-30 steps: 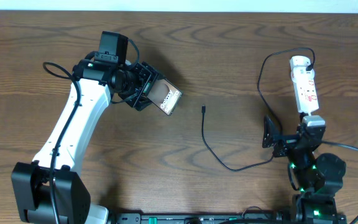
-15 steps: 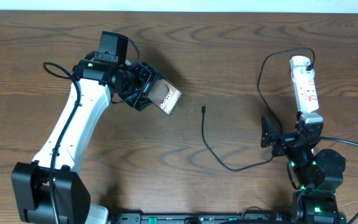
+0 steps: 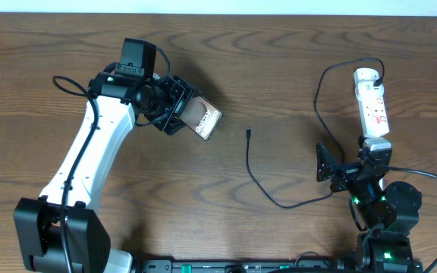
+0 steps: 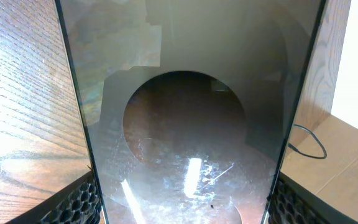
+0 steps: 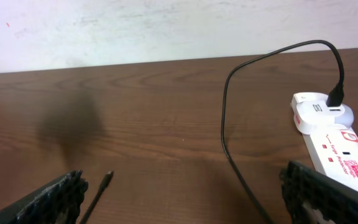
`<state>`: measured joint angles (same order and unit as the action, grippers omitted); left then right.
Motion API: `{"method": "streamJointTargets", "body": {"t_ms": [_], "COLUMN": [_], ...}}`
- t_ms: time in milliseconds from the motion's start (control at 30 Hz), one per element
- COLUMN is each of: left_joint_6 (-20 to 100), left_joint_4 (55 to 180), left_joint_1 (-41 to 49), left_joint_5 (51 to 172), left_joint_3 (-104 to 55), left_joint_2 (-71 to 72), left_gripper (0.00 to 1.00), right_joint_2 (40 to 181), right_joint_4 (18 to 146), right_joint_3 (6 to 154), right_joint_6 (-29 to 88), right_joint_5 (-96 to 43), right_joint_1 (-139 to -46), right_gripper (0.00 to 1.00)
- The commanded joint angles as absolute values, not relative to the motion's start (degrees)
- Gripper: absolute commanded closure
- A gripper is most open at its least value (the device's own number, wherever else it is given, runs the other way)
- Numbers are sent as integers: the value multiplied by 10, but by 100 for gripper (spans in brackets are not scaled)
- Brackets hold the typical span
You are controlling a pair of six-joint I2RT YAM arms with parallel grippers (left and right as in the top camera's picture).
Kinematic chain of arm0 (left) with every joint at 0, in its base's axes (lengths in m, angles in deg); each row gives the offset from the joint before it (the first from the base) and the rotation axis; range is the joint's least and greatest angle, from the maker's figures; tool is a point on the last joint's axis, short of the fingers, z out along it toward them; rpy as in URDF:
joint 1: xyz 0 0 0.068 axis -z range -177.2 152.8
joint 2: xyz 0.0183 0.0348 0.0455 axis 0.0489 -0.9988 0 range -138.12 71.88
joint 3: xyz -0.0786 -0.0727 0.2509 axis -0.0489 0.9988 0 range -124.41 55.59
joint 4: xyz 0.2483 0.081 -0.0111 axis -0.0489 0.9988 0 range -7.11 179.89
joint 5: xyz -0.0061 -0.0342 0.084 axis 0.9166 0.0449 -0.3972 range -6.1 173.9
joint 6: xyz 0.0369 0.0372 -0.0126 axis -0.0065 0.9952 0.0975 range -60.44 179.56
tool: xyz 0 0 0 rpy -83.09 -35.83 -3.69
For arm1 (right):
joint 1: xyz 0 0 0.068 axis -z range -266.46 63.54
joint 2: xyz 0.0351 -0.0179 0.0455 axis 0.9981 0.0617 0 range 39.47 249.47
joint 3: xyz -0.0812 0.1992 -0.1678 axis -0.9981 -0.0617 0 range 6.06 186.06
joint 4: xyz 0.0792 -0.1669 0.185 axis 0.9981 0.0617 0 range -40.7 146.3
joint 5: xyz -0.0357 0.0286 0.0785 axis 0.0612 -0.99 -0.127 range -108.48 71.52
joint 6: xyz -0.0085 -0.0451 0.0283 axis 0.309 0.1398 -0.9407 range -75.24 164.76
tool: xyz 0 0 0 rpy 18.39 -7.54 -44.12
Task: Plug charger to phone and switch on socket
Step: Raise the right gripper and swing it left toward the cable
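Note:
My left gripper [image 3: 182, 114] is shut on the brown-bronze phone [image 3: 202, 120] and holds it tilted at the upper left. In the left wrist view the phone [image 4: 185, 124] fills the space between the fingers. The thin black charger cable [image 3: 258, 182] lies on the table, its connector tip [image 3: 248, 134] right of the phone and apart from it. The tip also shows in the right wrist view [image 5: 106, 178]. The white socket strip [image 3: 373, 104] lies at the right, also in the right wrist view [image 5: 331, 134]. My right gripper [image 3: 347, 163] is open and empty, below the strip.
The wooden table [image 3: 279, 61] carries the charger cable looping from the black plug [image 3: 378, 77] on the strip's far end down past my right gripper. A thicker robot cable [image 3: 67, 82] loops beside the left arm. A pale wall [image 5: 166, 25] stands behind the table.
My right gripper has shifted slightly left. The left arm and phone have not moved.

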<state>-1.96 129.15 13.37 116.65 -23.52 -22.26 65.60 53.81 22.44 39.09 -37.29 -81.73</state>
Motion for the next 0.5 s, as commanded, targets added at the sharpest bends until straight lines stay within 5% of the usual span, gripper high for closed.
{"method": "streamJointTargets", "body": {"t_ms": [0,467], "left_joint_6": [-21,-23], "left_joint_4": [1291,1291], "left_joint_1": [131,131], "left_joint_5": [1180,1180], "left_joint_3": [-239,-239], "left_joint_2": [-206,-206], "left_gripper": [93,93], "right_joint_2": [656,722], "right_joint_4": [539,539], "right_joint_3": [243,278], "right_joint_6": [385,384], "right_joint_5": [-386,-424], "right_joint_1": [-820,-820], "right_gripper": [1,1]}}
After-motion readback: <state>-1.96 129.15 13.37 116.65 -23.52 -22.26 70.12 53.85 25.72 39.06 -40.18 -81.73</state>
